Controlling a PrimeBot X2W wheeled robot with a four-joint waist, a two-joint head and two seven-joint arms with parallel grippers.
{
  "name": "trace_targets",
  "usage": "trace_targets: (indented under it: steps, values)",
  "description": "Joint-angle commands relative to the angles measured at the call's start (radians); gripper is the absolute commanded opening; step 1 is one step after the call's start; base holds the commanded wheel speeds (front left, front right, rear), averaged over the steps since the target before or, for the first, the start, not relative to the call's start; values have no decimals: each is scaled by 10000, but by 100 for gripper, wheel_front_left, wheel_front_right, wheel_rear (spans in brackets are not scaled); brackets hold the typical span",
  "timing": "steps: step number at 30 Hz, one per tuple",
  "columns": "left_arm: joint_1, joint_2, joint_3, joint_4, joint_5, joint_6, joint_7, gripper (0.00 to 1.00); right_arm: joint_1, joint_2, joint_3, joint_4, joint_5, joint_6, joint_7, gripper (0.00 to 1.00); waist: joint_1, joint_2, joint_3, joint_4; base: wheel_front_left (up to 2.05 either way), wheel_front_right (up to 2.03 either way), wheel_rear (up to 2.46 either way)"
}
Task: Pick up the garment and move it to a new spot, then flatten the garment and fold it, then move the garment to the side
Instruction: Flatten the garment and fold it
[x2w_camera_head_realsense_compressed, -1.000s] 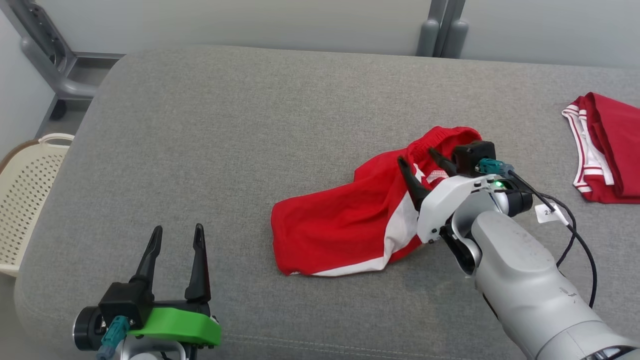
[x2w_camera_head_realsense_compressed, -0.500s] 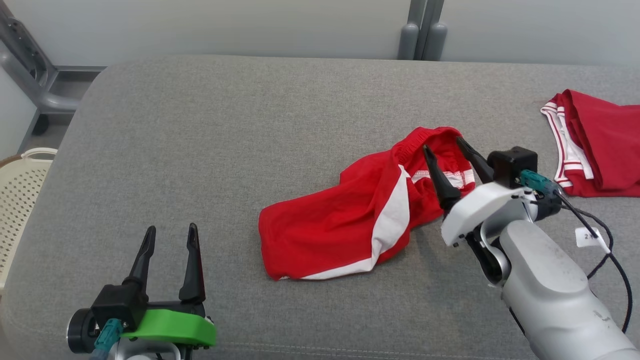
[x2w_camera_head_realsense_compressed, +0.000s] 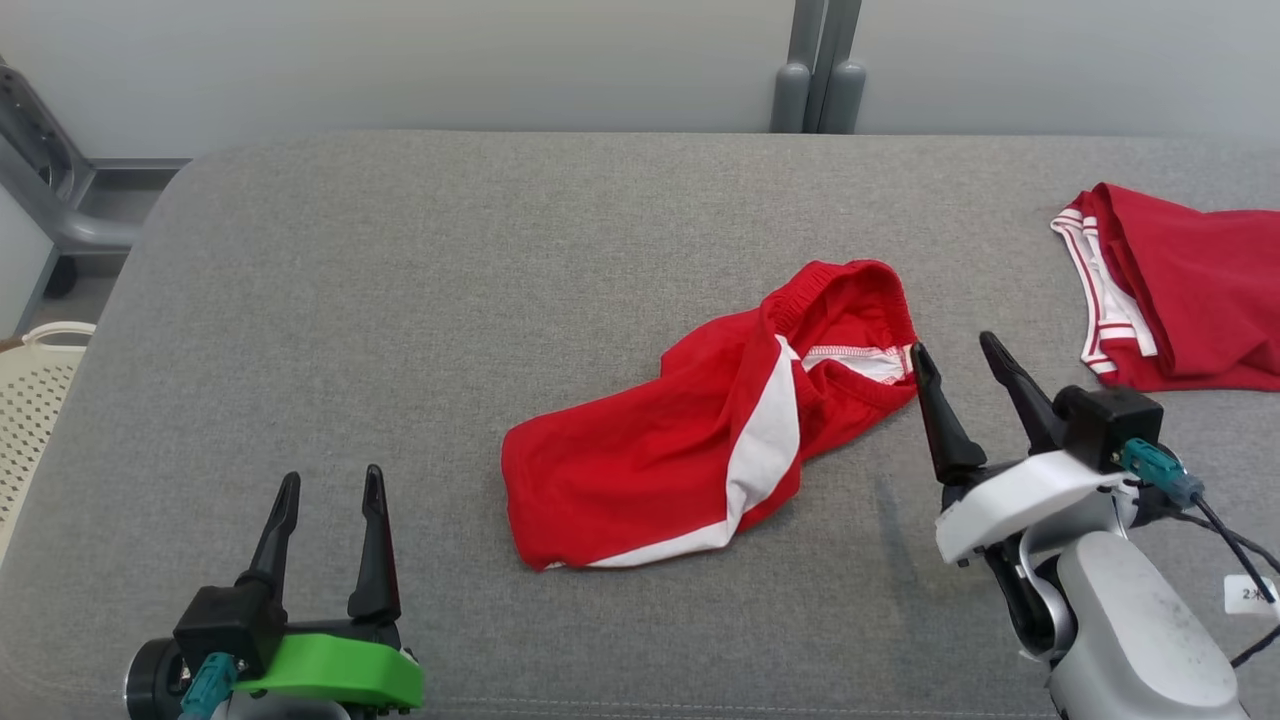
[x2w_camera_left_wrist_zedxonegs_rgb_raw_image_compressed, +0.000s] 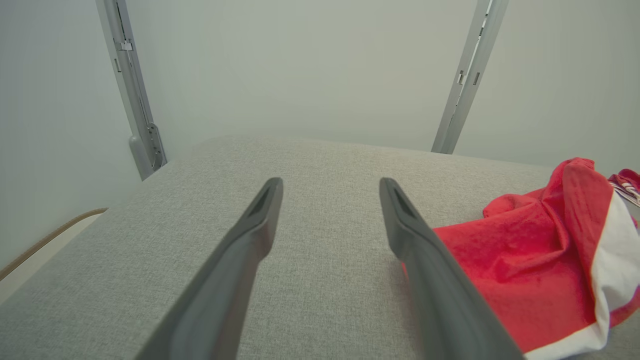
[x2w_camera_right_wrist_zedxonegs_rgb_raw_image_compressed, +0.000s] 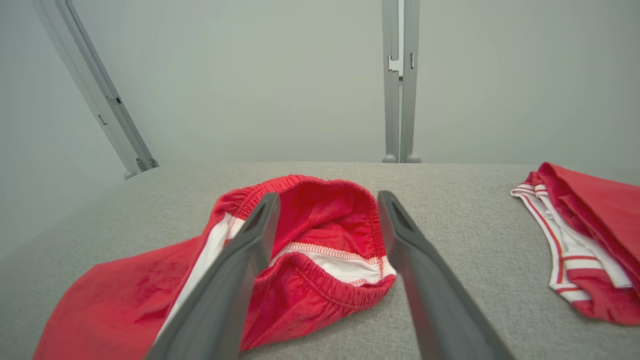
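Currently my right gripper (x2w_camera_head_realsense_compressed: 950, 345) hangs released just beside the red garment (x2w_camera_head_realsense_compressed: 680, 440), at its waistband, drawing away; my left gripper (x2w_camera_head_realsense_compressed: 331, 476) waits aside, 2 fingers spread.

Crumpled red shorts (x2w_camera_head_realsense_compressed: 690, 440) with white side stripe, waistband agape, mid-cushion, untouched

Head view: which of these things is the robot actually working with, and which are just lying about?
In the job:
red shorts with white stripe, crumpled mid-surface
right end effector, open beside the waistband
left end effector, open, apart from them

Lying about:
second red garment at far right
cream basket at the left edge
grey posts behind
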Motion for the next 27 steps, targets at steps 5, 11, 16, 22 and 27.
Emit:
trace_targets:
  steps: [5,11,16,22,27]
  values:
    - [180,16,-35,88,-95,-42,-24,100,1029,202,-515,-870,-306,0,-24,100,0,0,-111,-154,0,0,0]
    - [360,18,80,43,-70,-17,-24,100,1833,413,-839,-1485,-411,0,-24,100,0,0,-363,-289,0,0,0]
    - [593,18,281,-102,9,58,-24,100,2204,600,-913,-1754,-497,0,-24,100,0,0,-611,-453,0,0,0]
    - [825,18,427,-313,94,68,-24,100,2498,795,-1145,-1948,-586,0,-25,100,0,0,-752,-653,0,0,0]
    - [971,18,612,-378,265,68,-24,100,2678,882,-1439,-2090,-694,0,-25,100,0,0,-826,-737,0,0,0]
